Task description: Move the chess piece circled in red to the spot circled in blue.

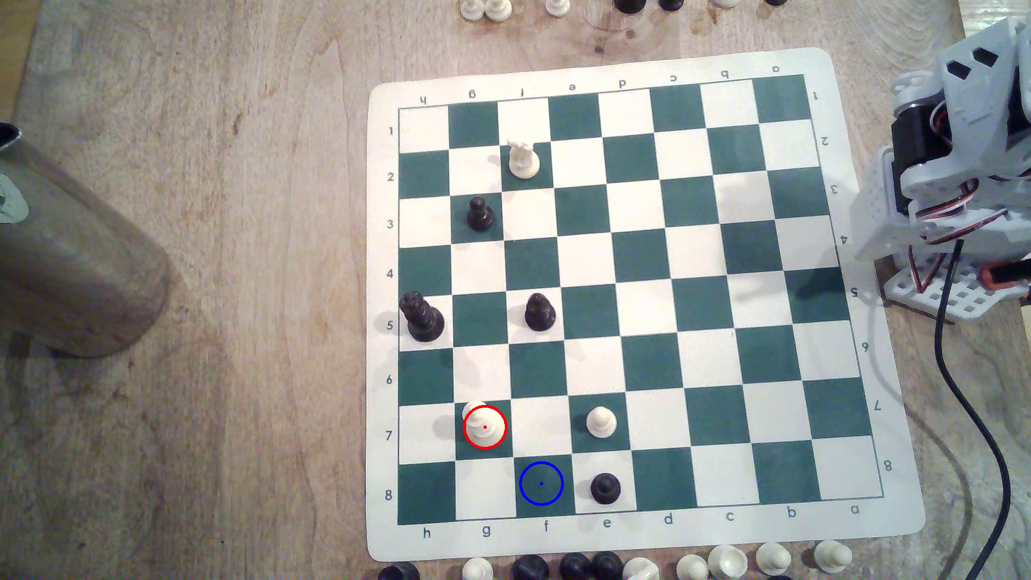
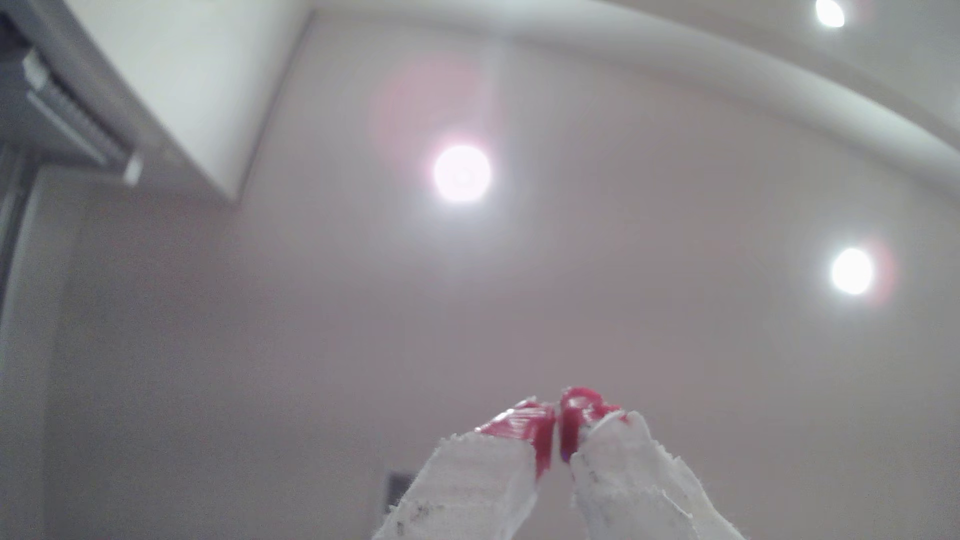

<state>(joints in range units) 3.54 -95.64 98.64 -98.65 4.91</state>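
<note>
The gripper [image 2: 558, 415] is pointing up at the ceiling [image 2: 623, 322] in the wrist view, its two red-tipped fingers [image 2: 519, 423] wrapped in white tape lower down and sitting pressed together, with only a thin slit between them and nothing held. Three round ceiling lights [image 2: 461, 173] are glowing above it, and a white wall unit [image 2: 171, 88] is showing in one corner.

In the exterior view, the arm [image 1: 959, 167] is sitting folded up off the board's edge at the exterior view's right, well apart from every piece on the squares, with a black cable [image 1: 971, 412] trailing from it across the wooden table [image 1: 223, 279]. The green and white chessboard [image 1: 725, 312] is lying flat on the table. The chess piece [image 1: 484, 426], cream-white and ringed in red, is standing upright on the green square in column g, row 7. The spot [image 1: 541, 483], a green square ringed in blue, is lying diagonally next to it in column f, row 8, with nothing on it. A black pawn [image 1: 605, 488] is standing on the white square just beside the spot, and a cream pawn [image 1: 601, 421] is standing in row 7, column e. Three more black pieces [image 1: 539, 312] and a cream knight [image 1: 523, 159] are standing farther up the board. Spare pieces [image 1: 725, 560] are lining the table's near and far edges.
</note>
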